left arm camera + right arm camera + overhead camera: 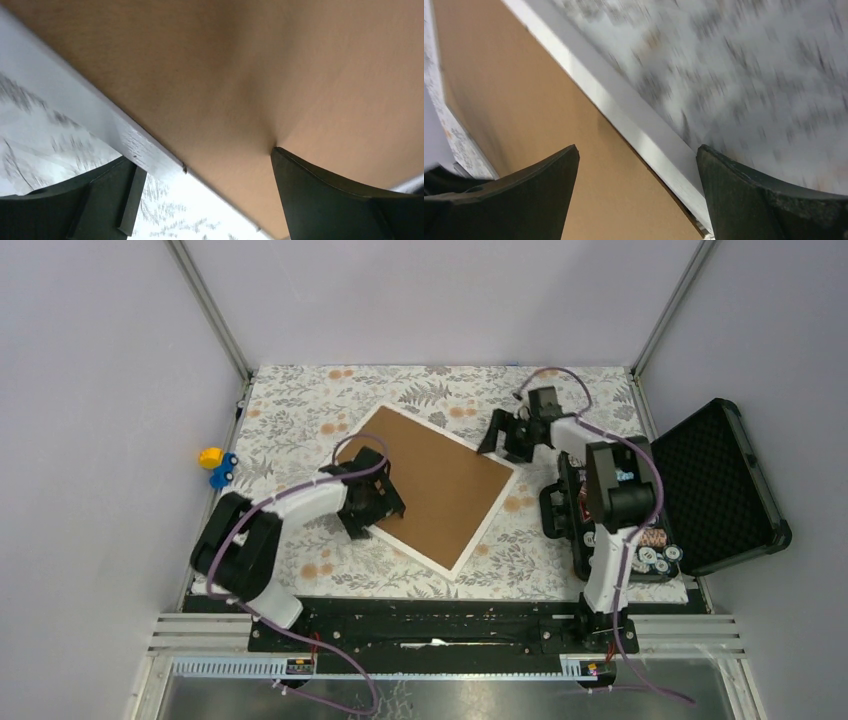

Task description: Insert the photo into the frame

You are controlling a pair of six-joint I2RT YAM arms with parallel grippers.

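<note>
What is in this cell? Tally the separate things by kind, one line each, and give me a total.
robot arms: 2
white frame: 1
brown backing board: 1
open black case: 1
yellow and blue toy: 1
Total: 6
The small items inside the case are left out because they are too small to count.

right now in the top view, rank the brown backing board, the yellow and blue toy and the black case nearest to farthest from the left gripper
1. brown backing board, in the middle, its edge under the left gripper.
2. yellow and blue toy, left, by the wall.
3. black case, far right, open.
</note>
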